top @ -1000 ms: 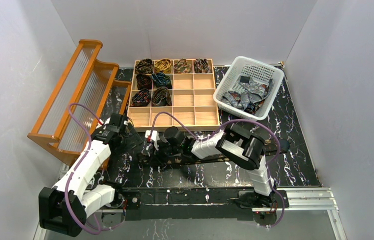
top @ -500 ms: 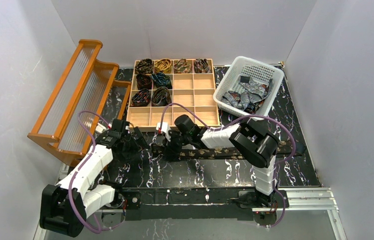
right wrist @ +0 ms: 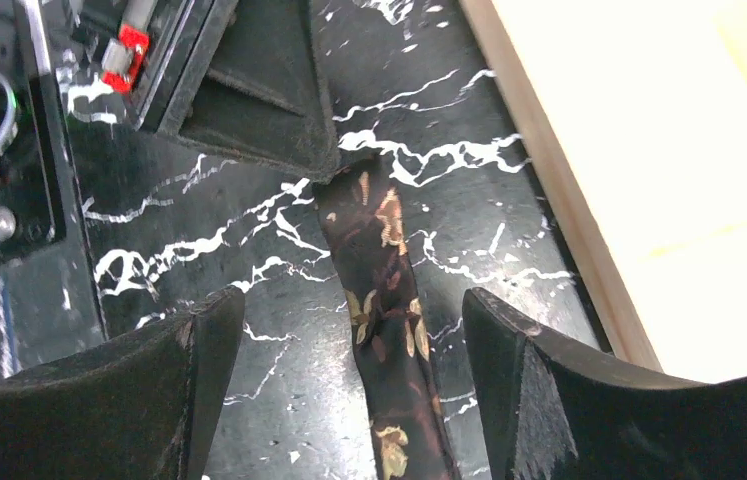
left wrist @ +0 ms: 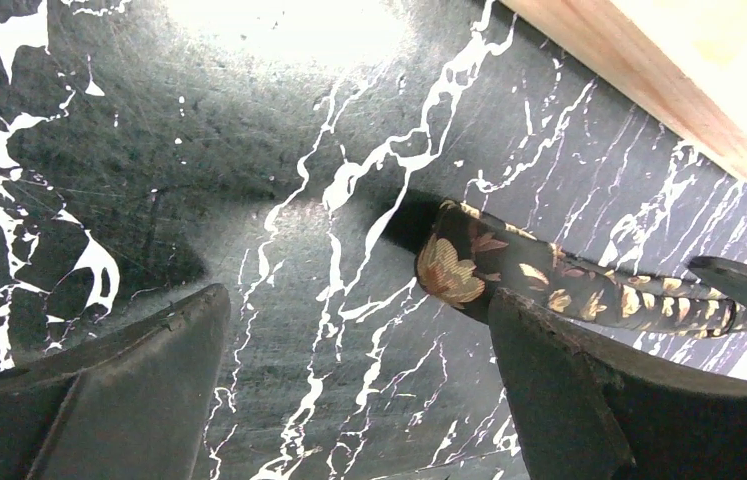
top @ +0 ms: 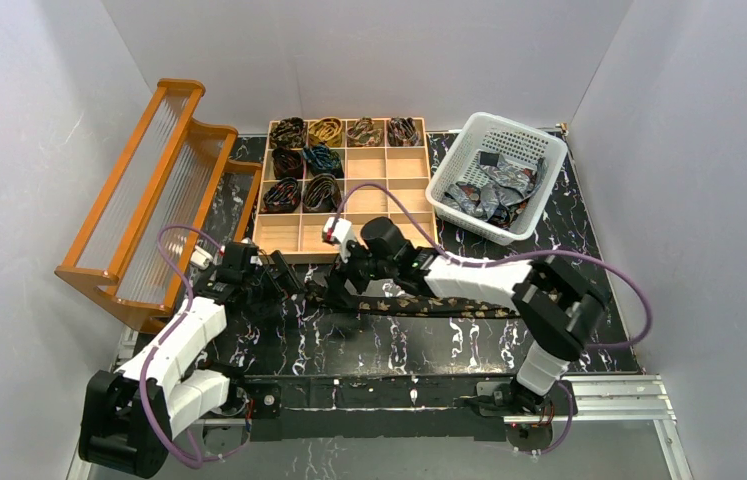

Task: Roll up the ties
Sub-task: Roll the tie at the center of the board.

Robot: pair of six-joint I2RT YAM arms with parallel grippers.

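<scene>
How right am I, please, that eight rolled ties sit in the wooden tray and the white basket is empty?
The white basket is not empty: the top external view shows grey-silver ties heaped in it. Eight rolled ties do sit in the wooden tray.

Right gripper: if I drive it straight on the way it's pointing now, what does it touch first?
Most likely the dark floral tie, lying flat on the table between the open jaws of the right gripper. How much gap is left is unclear from the wrist view.

A dark brown, gold-flowered tie (right wrist: pixel 381 330) was seen flat, unrolled, under the right gripper (right wrist: pixel 349 312), its end beside the left gripper (left wrist: pixel 359 300).
</scene>
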